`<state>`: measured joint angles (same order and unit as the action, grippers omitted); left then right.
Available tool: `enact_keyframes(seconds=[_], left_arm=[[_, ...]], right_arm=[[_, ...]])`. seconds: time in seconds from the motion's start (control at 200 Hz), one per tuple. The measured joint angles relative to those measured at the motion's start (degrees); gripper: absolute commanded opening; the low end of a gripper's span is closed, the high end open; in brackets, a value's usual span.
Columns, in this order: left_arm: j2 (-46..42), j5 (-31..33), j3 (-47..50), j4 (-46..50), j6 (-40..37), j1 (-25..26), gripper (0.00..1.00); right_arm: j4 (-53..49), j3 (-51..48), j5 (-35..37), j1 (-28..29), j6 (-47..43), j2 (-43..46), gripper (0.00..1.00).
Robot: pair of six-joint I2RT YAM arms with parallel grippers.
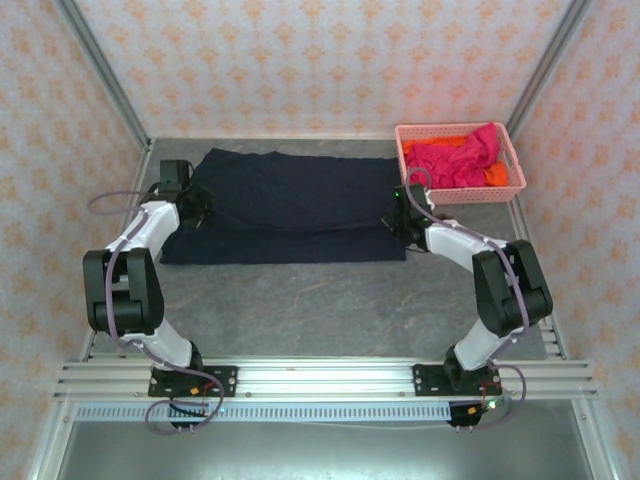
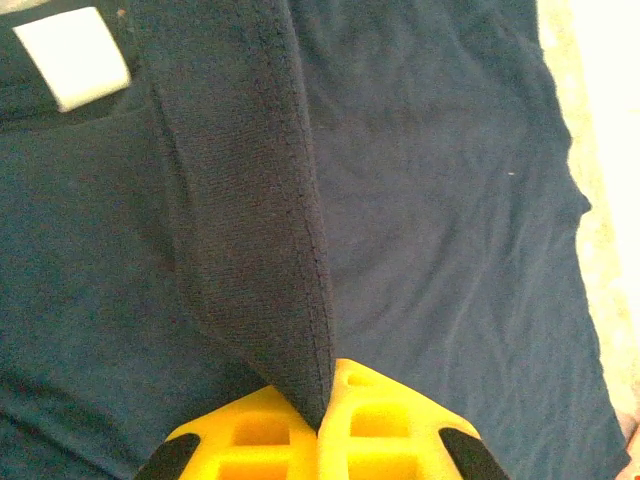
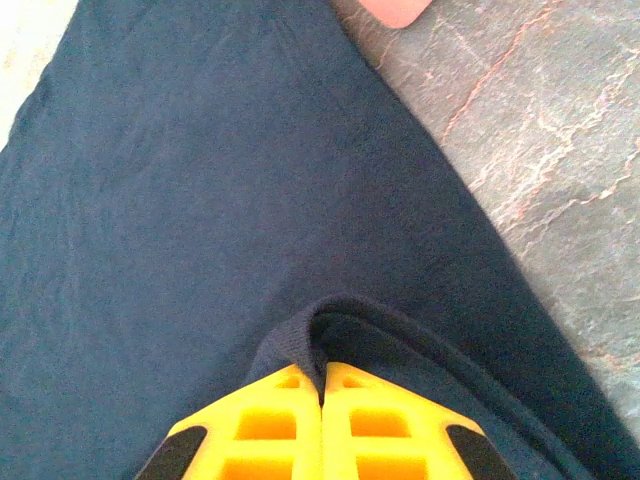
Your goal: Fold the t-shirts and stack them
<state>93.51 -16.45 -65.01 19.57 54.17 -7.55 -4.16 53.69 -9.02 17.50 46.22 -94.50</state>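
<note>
The left arm [image 1: 125, 290] and right arm [image 1: 510, 285] bend at the elbow and reach forward. The left gripper [image 2: 325, 390] and right gripper [image 3: 322, 375] have yellow jaws pressed together, each pinching the navy t-shirt [image 1: 290, 195].

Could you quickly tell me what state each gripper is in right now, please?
Left gripper: closed on the navy t-shirt.
Right gripper: closed on the same navy t-shirt.
</note>
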Motion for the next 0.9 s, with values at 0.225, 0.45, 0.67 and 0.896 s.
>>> enact_keyframes(seconds=[0.225,0.45,0.67,0.896], left_arm=[[2.0,0.2,-2.8,-0.9,0.1,0.5,0.00],[6.8,0.4,-4.7,-1.2,0.2,1.2,0.00],[9.9,0.4,-5.7,-1.5,0.2,1.3,0.01],[12.8,-0.3,-7.7,-2.9,0.1,1.6,0.23]], right_arm=[[0.4,1.6,-0.4,-0.8,0.0,-2.8,0.00],[0.8,3.6,-0.9,-1.2,0.0,-5.4,0.00],[0.8,4.2,-1.4,-1.5,0.0,-7.1,0.00],[0.9,4.5,-1.8,-1.6,-0.3,-7.8,0.41]])
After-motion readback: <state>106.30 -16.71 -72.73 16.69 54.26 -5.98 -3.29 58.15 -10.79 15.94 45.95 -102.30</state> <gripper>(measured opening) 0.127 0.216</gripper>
